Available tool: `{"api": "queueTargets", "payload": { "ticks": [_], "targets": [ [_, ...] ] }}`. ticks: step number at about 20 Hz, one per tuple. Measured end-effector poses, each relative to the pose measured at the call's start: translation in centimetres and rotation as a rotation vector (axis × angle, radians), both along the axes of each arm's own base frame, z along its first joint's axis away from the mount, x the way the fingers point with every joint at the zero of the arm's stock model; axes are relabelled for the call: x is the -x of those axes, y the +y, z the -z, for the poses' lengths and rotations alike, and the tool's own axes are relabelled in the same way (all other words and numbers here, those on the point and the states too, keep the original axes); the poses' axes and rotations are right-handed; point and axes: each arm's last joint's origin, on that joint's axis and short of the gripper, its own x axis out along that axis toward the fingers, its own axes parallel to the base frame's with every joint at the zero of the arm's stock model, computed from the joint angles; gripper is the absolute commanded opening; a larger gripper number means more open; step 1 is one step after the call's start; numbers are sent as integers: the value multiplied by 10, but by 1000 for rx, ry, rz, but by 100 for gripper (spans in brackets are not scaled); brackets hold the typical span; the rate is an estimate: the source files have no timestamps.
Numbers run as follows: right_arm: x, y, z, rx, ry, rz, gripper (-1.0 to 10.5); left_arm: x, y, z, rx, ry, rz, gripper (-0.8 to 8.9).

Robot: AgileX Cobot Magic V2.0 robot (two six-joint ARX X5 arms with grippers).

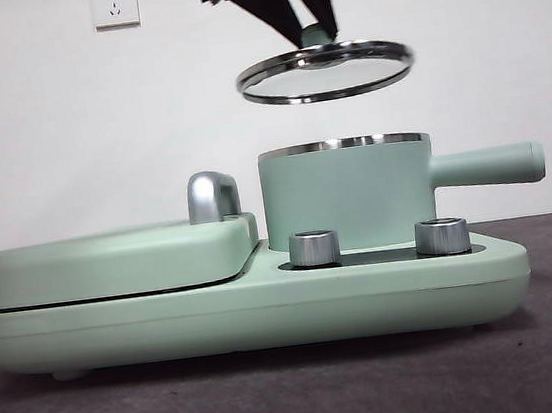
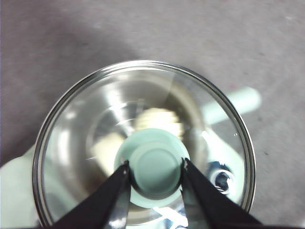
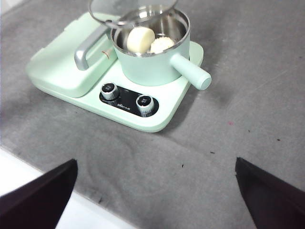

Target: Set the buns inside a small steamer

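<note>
The mint-green small steamer (image 1: 347, 195) stands on its base, handle to the right. In the right wrist view both buns lie inside it: the smooth cream bun (image 3: 140, 39) and the ridged white bun (image 3: 161, 45). My left gripper (image 2: 154, 164) is shut on the green knob (image 2: 155, 167) of the glass lid (image 1: 324, 71) and holds the lid in the air above the steamer. Through the glass the buns show blurred (image 2: 159, 119). My right gripper (image 3: 155, 191) is open and empty, back above the table's near edge.
The flat mint-green griddle (image 1: 112, 262) with its chrome handle (image 1: 212, 195) sits left of the steamer on the same base (image 1: 268, 308). Two steel dials (image 1: 313, 247) stand at the front. Grey cloth covers the table (image 3: 228, 143).
</note>
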Motion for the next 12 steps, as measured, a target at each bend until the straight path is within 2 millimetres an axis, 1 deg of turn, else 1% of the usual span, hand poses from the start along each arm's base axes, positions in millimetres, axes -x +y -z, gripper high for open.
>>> {"api": "queueTargets", "payload": {
  "ticks": [3,6,9,12],
  "targets": [
    [9,-6,2,-24,-35,0,526,9,-10,0,0,-3,36,15],
    [13,-9,4,-38,-53,-3,524,11,-12,0,-1,-8,46,15],
    [14,-9,4,-41,-52,-10,476,8,-12,2,-3,-6,42,15],
    [14,-8,4,-41,-51,-31,475,-2,-15,13,-8,0,31,15]
  ]
}}
